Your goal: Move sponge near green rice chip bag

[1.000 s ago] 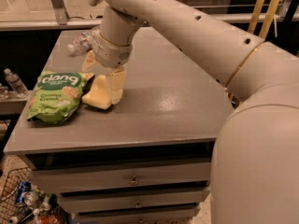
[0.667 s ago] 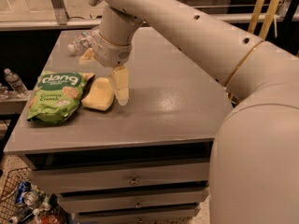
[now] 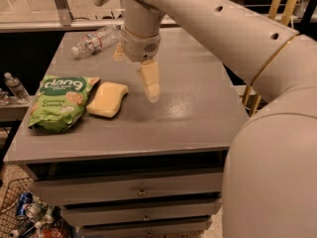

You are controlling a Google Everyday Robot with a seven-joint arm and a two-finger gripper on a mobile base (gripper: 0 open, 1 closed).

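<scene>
The pale yellow sponge (image 3: 107, 99) lies flat on the grey table (image 3: 193, 118), its left edge touching the right side of the green rice chip bag (image 3: 59, 102), which lies near the table's left edge. My gripper (image 3: 135, 77) hangs above the table, just right of and behind the sponge, and is clear of it. It is open and empty. One cream finger (image 3: 150, 81) points down at the table, and the other finger (image 3: 119, 53) is partly hidden behind the wrist.
A clear plastic water bottle (image 3: 94, 39) lies at the table's back left. My large arm spans the right side of the view. Drawers (image 3: 141, 190) sit under the tabletop. A bottle (image 3: 17, 87) stands on a ledge to the left, and cans (image 3: 25, 214) lie in a wire basket.
My gripper has moved to the right, away from the sponge. The sponge stays lying beside the bag.
</scene>
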